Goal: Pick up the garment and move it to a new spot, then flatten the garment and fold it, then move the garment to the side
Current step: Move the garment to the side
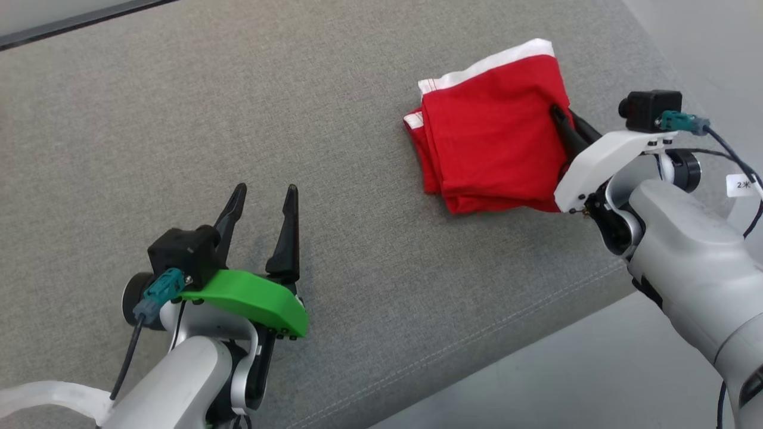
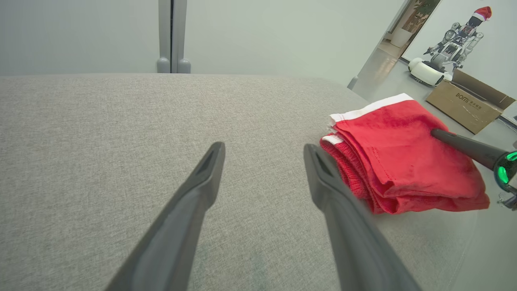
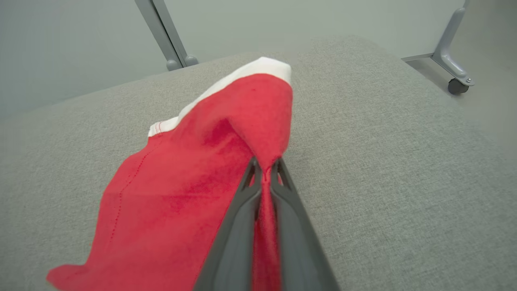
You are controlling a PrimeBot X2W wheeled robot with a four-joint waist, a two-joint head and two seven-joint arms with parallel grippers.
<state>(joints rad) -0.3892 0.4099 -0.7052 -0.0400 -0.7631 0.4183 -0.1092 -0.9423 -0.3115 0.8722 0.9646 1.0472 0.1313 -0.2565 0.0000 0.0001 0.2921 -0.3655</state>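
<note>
the folded red garment (image 1: 489,140), which looks soft, light and floppy, is held up at the upper right of the head view over the grey cushion (image 1: 179,119); i'd take it by its stacked edge layers so the fold holds. the right gripper (image 3: 265,166) is pinched tight on its right edge with cloth bunched between the fingers, and the left gripper (image 1: 265,189) stands wide apart and empty at the lower left. a white tag (image 1: 743,185) on the right arm's cable reads "2米"; the cardboard box (image 2: 464,105) bears print too small to read.
</note>
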